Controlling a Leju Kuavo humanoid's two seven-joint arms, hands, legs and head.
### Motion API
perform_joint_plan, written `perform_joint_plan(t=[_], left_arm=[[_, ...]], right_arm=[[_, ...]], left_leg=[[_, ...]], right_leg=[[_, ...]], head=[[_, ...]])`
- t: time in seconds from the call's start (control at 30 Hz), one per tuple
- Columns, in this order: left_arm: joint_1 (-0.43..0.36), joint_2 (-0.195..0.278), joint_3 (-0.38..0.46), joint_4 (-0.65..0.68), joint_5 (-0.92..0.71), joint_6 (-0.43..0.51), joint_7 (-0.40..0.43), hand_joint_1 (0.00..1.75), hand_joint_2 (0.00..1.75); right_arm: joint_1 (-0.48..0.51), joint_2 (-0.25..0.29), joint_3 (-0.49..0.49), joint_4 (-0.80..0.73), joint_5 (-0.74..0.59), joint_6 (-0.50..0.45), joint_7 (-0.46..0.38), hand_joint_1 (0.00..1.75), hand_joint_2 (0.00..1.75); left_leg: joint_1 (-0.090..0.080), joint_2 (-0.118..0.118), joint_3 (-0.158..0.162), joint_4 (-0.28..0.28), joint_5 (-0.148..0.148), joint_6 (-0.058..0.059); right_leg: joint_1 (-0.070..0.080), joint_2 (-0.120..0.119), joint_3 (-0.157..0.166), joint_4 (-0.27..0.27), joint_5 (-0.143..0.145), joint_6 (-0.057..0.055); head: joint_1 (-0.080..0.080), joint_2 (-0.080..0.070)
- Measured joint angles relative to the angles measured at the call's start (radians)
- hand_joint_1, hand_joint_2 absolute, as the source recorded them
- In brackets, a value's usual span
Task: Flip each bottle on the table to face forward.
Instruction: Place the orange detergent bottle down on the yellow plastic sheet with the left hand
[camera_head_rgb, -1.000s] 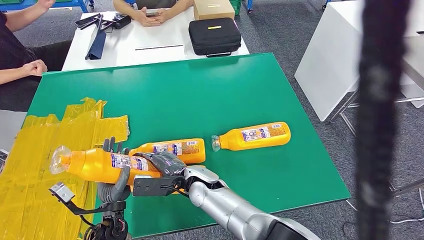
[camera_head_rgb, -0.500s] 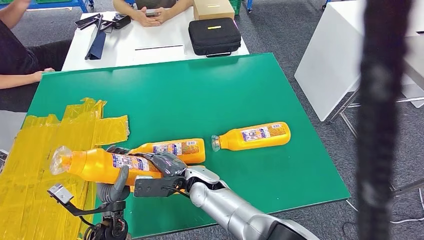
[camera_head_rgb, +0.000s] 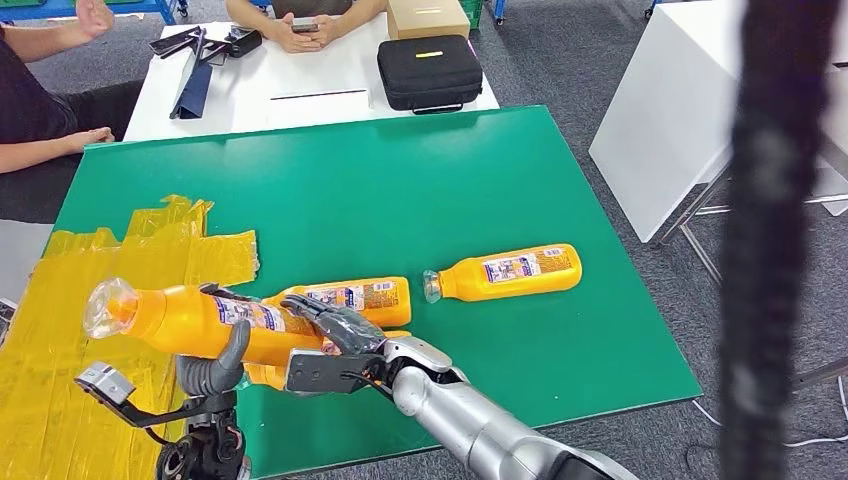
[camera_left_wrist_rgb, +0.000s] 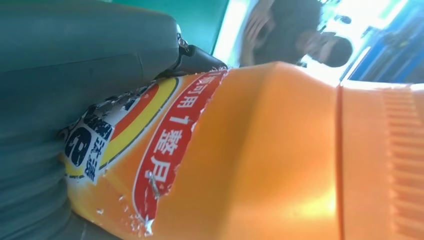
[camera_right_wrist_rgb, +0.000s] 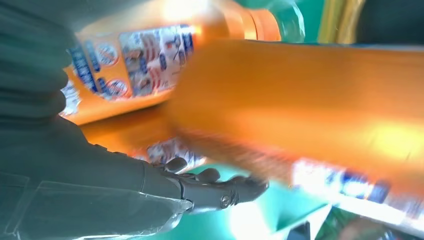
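Left hand grips orange bottle above green table.

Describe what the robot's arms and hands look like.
The right arm is glossy silver with rounded joints, ending in a black wrist bracket and a dark grey right hand. The left hand is grey with a thick thumb, on a black wrist carrying a small silver block.
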Motion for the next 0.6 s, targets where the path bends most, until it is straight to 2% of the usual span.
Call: perform_joint_plan(t=[0.23,0.4,0.47,0.53,0.6], left_arm=[[-0.001,0.045,0.083,-0.130,-0.187,0.230,-0.028,1.75,1.75],[0.001,0.062,0.131,-0.190,-0.221,0.266,-0.029,1.75,1.75],[0.002,0.065,0.142,-0.211,-0.269,0.327,-0.029,1.75,1.75],[0.003,0.077,0.151,-0.236,-0.426,0.515,-0.029,1.75,1.75],[-0.002,0.093,0.171,-0.244,-0.684,0.739,-0.029,1.75,1.75]], right_arm=[[0.071,-0.099,-0.077,-0.171,-0.047,0.006,-0.020,0.00,0.00],[0.099,-0.137,-0.102,-0.237,-0.051,0.010,-0.023,0.00,0.00],[0.106,-0.144,-0.107,-0.253,-0.052,0.011,-0.024,0.00,0.87],[0.113,-0.154,-0.111,-0.268,-0.045,0.012,-0.023,0.00,1.75],[0.120,-0.166,-0.114,-0.284,-0.026,0.014,-0.014,0.00,1.75]], left_leg=[[0.000,0.000,-0.001,0.000,0.000,0.000],[0.000,-0.001,-0.001,0.000,0.000,0.000],[0.000,-0.001,-0.001,0.000,0.000,0.000],[0.000,-0.001,-0.001,0.000,0.000,0.000],[0.000,-0.001,0.000,0.000,0.000,0.000]], right_leg=[[0.000,0.000,0.000,0.000,0.000,0.000],[0.000,0.000,0.000,0.000,0.000,0.000],[0.000,0.000,0.000,0.000,0.000,0.000],[0.000,0.000,0.000,0.000,0.000,0.000],[0.000,0.000,0.000,0.000,0.000,0.000]], head=[[0.000,0.000],[0.000,0.000],[0.000,0.000],[0.000,0.000],[0.000,0.000]])
